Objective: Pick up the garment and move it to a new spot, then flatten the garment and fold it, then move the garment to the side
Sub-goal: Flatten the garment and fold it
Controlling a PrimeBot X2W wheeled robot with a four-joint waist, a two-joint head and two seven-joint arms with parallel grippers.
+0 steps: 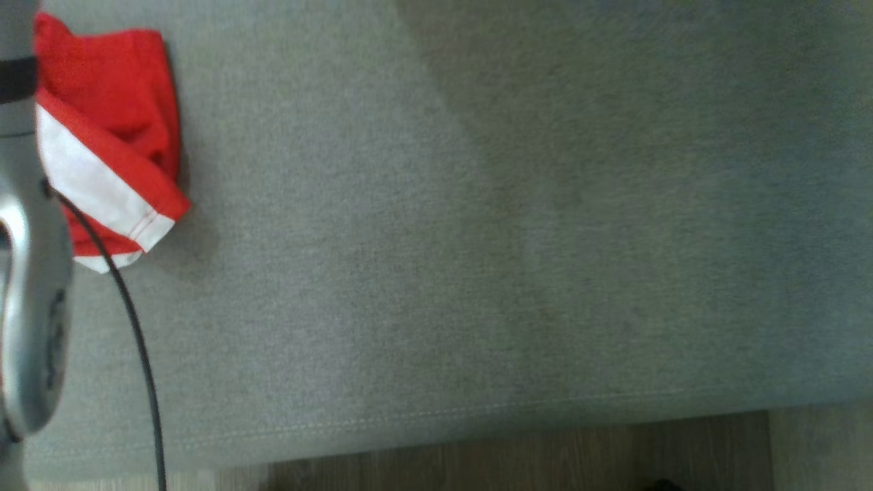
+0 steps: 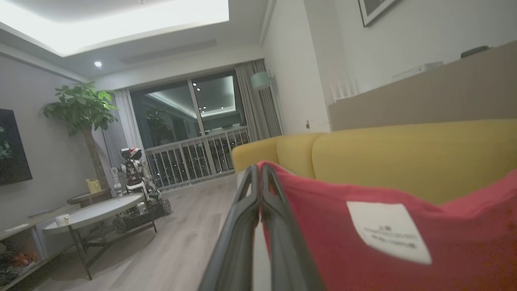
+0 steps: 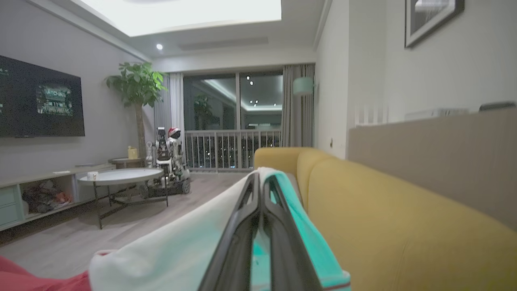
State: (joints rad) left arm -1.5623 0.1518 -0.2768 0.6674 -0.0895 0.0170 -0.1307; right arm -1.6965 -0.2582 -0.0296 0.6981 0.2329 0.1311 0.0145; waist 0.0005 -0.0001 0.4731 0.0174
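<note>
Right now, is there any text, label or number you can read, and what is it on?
White tag on the red garment: dark printed lines, too blurred to read.
TV screen: pale lettering, too small and blurred to read.
No other writing that I can make out.

surface: grey fabric seat [image 1: 477,239] | on it: bunched red-and-white garment [image 1: 116,123], upper left | front edge: wood floor [image 1: 545,457] beyond
</note>
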